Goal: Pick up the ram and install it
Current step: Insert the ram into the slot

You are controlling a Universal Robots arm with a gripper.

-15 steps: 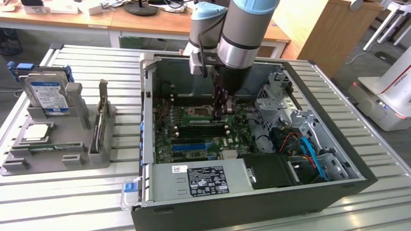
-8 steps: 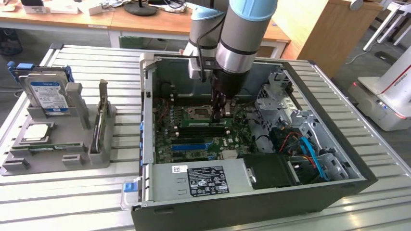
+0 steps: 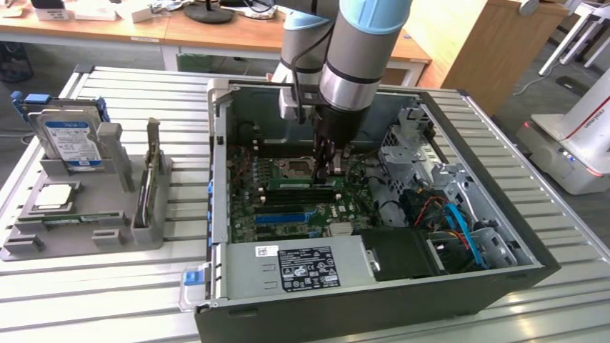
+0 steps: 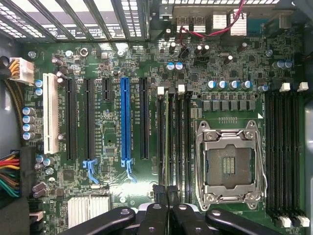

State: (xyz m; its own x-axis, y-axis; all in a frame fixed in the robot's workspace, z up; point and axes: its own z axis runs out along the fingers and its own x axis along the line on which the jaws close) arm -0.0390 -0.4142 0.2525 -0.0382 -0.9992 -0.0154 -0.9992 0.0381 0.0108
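The gripper [image 4: 166, 191], jaws clamped on the edge-on ram [image 4: 167, 137], hides its near end.

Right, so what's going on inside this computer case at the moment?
A robot arm reaches down into the open computer case. Its fingers are closed on the thin edge of the ram stick, lined up with the memory slots beside the empty CPU socket. The hard drive and CPU chip sit on the tray outside.

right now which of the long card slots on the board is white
The white slot at the row's end, beside the coloured wires; the others are black, bar one blue slot.
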